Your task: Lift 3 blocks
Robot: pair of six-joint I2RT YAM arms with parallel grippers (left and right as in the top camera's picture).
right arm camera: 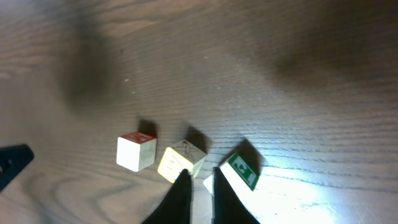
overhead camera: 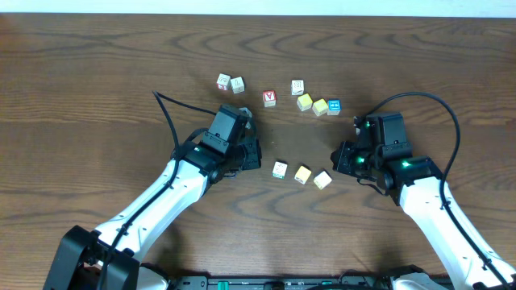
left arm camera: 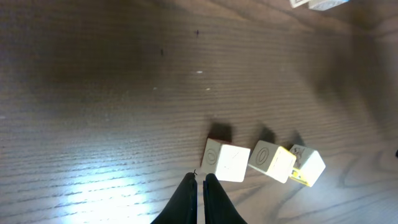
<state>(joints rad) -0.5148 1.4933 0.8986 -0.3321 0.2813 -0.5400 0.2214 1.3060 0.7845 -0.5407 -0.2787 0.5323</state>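
Observation:
Three small cubes lie in a short row on the wooden table: a white one (overhead camera: 280,169), a yellow one (overhead camera: 302,174) and a cream one (overhead camera: 322,179). My left gripper (overhead camera: 256,158) sits just left of the row. In the left wrist view it (left arm camera: 200,178) is shut and empty, its tips beside the white cube (left arm camera: 225,162), with the yellow cube (left arm camera: 272,160) and cream cube (left arm camera: 306,165) beyond. My right gripper (overhead camera: 339,159) is at the row's right end. In the right wrist view it (right arm camera: 201,175) has its jaws slightly apart between the yellow cube (right arm camera: 181,160) and a green-marked cube (right arm camera: 239,171), gripping neither.
More cubes lie further back: two pale ones (overhead camera: 230,83), a red-faced one (overhead camera: 269,97), a white one (overhead camera: 297,87), two yellowish ones (overhead camera: 312,104) and a blue-faced one (overhead camera: 334,106). The left arm's cable (overhead camera: 173,121) arcs over the table. The left gripper's tip (right arm camera: 12,163) shows in the right wrist view.

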